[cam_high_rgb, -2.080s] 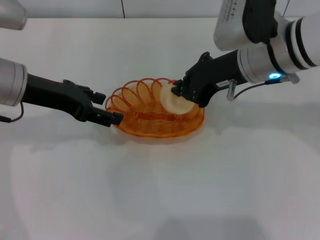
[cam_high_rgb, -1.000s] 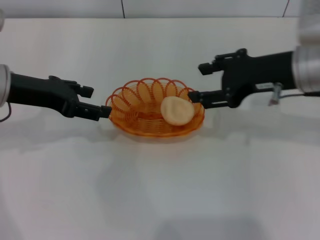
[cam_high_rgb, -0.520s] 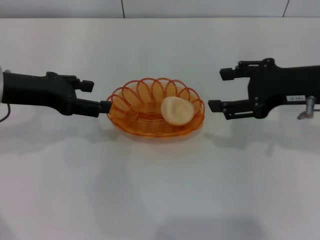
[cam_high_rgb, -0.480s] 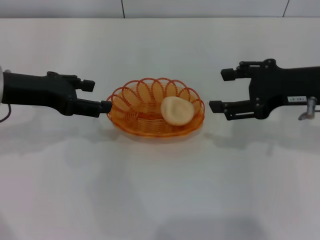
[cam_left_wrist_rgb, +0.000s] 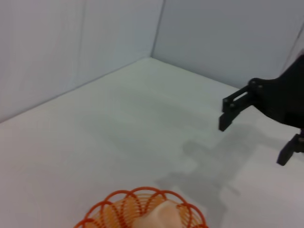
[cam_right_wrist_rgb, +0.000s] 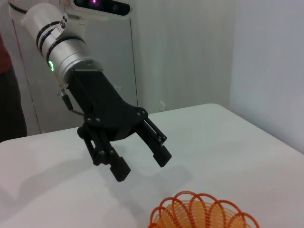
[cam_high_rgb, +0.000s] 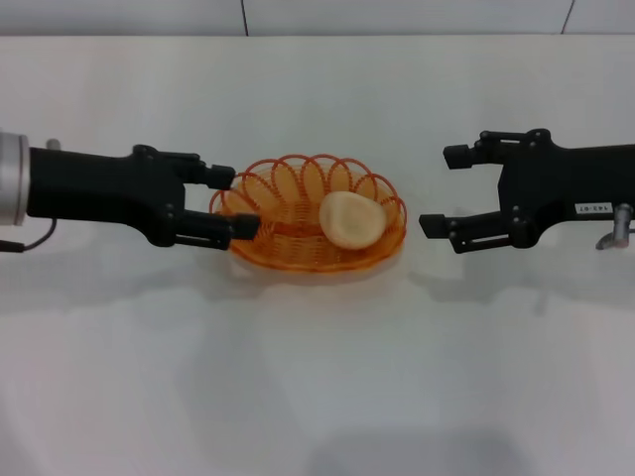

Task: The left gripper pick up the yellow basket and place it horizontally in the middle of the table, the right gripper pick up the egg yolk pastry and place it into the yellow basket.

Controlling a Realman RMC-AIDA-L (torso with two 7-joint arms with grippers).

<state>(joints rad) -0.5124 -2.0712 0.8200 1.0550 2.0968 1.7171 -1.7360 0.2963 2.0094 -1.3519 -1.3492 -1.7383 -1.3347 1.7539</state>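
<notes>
The yellow basket lies lengthwise in the middle of the table. The egg yolk pastry rests inside it, toward its right end. My left gripper is open at the basket's left end, one finger behind the rim and one in front of it. Whether they touch it I cannot tell. My right gripper is open and holds nothing, a little to the right of the basket. The left wrist view shows the basket, the pastry and the right gripper. The right wrist view shows the left gripper above the basket.
White walls rise behind the table's far edge. A dark shape, perhaps a person, shows at the edge of the right wrist view beyond the table.
The right gripper let go of the pastry in the basket and drew back to the right, open. The left gripper, which had pulled left, has now moved right to the basket's left end.
</notes>
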